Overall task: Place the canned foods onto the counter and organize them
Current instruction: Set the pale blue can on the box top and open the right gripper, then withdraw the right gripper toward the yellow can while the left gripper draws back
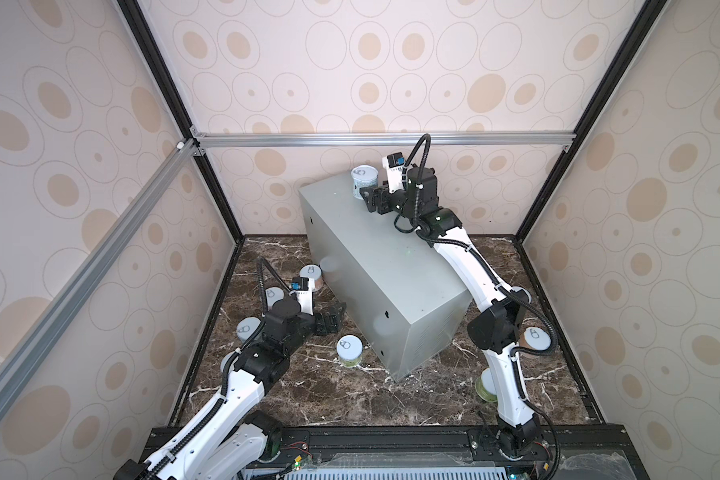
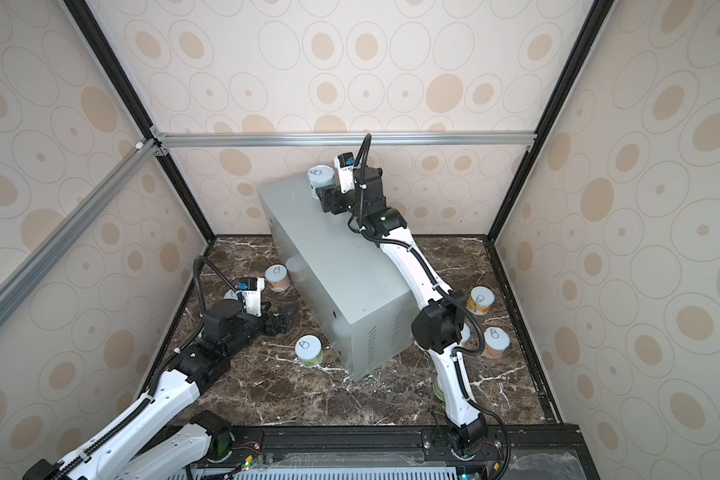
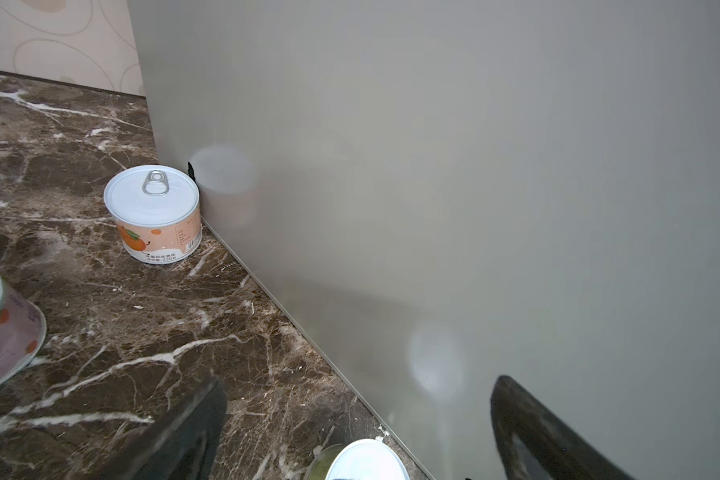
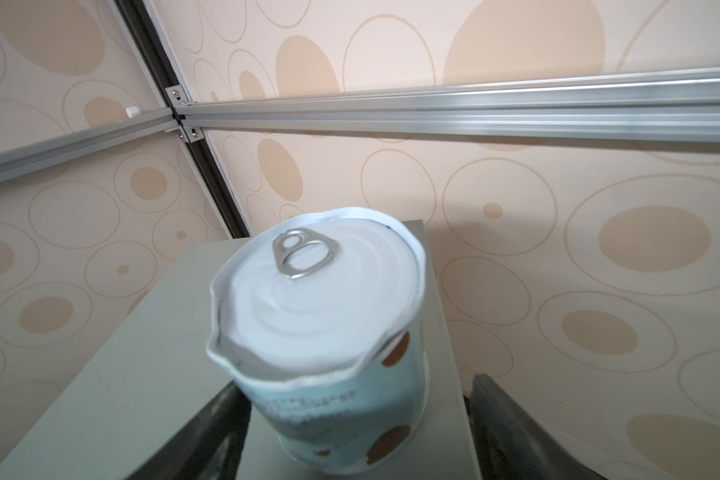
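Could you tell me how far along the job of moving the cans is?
Done: one teal can stands on the counter's far end. In hand: nothing; the right gripper is open around that can, the left gripper open and empty. Left: the other cans, including the green can and orange can, sit on the marble.

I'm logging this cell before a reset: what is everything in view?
floor: one, dark brown marble.
counter: one, light grey, angled on the floor.
teal can: one, teal, upright on the counter's far end.
orange can: one, orange label, floor, beside the counter.
green can: one, green, floor, near the counter's front corner.
yellow can: one, yellow, floor, right of the counter.
other cans: at least five, pale lids, floor, partly behind the arms.
left gripper: one, black, open, low beside the counter.
right gripper: one, black, open around the teal can.
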Controlling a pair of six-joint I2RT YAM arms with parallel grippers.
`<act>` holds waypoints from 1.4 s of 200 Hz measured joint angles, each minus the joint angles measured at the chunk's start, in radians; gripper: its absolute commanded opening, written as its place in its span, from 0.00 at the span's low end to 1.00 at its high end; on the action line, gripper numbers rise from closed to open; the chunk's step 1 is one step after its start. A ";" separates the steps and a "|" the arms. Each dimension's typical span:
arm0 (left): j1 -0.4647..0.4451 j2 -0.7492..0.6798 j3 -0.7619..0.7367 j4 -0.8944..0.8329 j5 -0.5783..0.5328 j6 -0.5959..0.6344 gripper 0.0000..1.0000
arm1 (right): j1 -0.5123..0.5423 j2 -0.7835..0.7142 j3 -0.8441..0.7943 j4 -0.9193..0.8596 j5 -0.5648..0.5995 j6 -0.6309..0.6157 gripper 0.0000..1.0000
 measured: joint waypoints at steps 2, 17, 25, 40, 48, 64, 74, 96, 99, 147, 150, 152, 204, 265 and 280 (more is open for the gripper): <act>0.000 0.000 0.002 -0.005 0.000 0.000 0.99 | -0.001 -0.002 -0.004 0.002 -0.002 -0.001 0.93; 0.000 0.000 0.021 -0.037 -0.003 0.008 0.99 | -0.005 -0.026 -0.037 0.004 -0.008 -0.002 0.95; 0.000 0.000 0.035 -0.054 -0.004 0.014 0.99 | -0.007 -0.042 -0.057 0.000 -0.010 -0.001 0.96; 0.000 -0.002 0.071 -0.089 -0.007 0.026 0.99 | -0.008 -0.074 -0.096 -0.009 -0.014 0.002 0.97; 0.000 -0.004 0.093 -0.109 -0.009 0.032 0.99 | -0.008 -0.094 -0.124 -0.012 -0.018 0.002 0.97; 0.000 -0.010 0.123 -0.136 -0.010 0.042 0.99 | -0.008 -0.137 -0.179 -0.018 -0.026 0.005 0.98; 0.000 -0.016 0.135 -0.154 -0.010 0.046 0.99 | -0.008 -0.169 -0.217 -0.024 -0.032 0.006 0.99; 0.000 -0.031 0.148 -0.197 -0.011 0.053 0.99 | -0.008 -0.226 -0.284 -0.042 -0.038 0.006 1.00; 0.000 -0.032 0.150 -0.201 -0.011 0.054 0.99 | -0.008 -0.233 -0.290 -0.043 -0.038 0.006 1.00; -0.001 -0.025 0.251 -0.364 -0.084 0.068 0.99 | -0.008 -0.373 -0.386 -0.103 -0.032 0.005 0.99; -0.001 -0.023 0.259 -0.372 -0.092 0.068 0.99 | -0.008 -0.381 -0.388 -0.108 -0.032 0.005 0.99; -0.001 -0.022 0.267 -0.380 -0.098 0.068 0.99 | -0.008 -0.389 -0.390 -0.113 -0.031 0.006 0.99; 0.000 0.037 0.340 -0.526 -0.317 -0.016 0.99 | -0.011 -0.670 -0.590 -0.178 0.029 0.025 0.99; 0.047 0.068 0.344 -0.626 -0.490 -0.193 0.99 | -0.099 -1.084 -1.051 -0.153 0.077 0.137 0.99; 0.097 0.068 0.344 -0.631 -0.482 -0.224 0.99 | -0.138 -1.160 -1.136 -0.150 0.093 0.171 0.99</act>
